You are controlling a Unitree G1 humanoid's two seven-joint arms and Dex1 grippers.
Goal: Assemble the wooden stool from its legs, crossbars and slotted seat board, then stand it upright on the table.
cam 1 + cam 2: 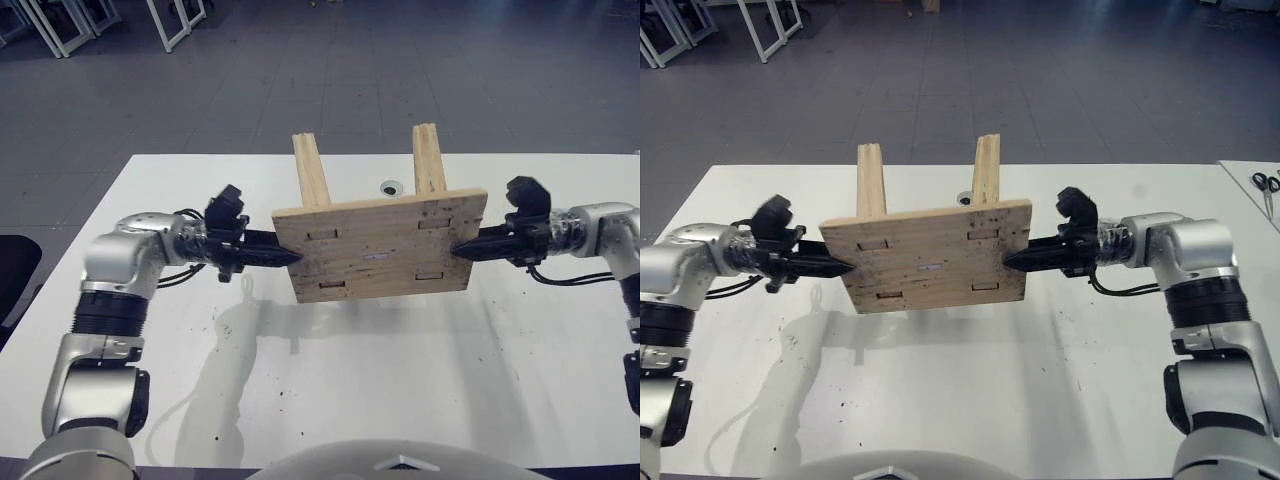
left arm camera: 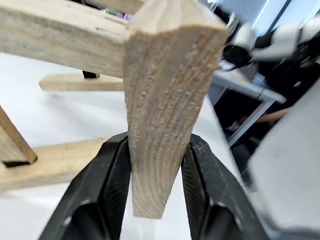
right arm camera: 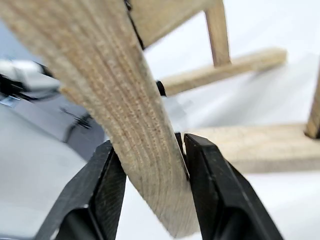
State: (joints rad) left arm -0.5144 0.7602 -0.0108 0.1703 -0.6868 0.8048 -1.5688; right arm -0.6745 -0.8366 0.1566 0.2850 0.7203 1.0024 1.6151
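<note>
The assembled wooden stool hangs above the white table (image 1: pixel 330 390), tilted so its slotted seat board (image 1: pixel 380 245) faces me. Two of its legs (image 1: pixel 309 170) stick out behind, pointing away. My left gripper (image 1: pixel 288 256) is shut on the seat board's left edge. My right gripper (image 1: pixel 462 249) is shut on the board's right edge. In the left wrist view the black fingers (image 2: pixel 112 170) clamp the board's edge (image 2: pixel 155 125), with legs and a crossbar (image 2: pixel 75 82) beyond. The right wrist view has its fingers (image 3: pixel 210 170) pinching the seat board's edge (image 3: pixel 135 130) the same way.
A small round hole with a grommet (image 1: pixel 390 187) sits in the table behind the stool. Dark specks dot the tabletop under the stool. White frame legs (image 1: pixel 170 20) stand on the floor far behind. Scissors (image 1: pixel 1266 183) lie on a neighbouring table at right.
</note>
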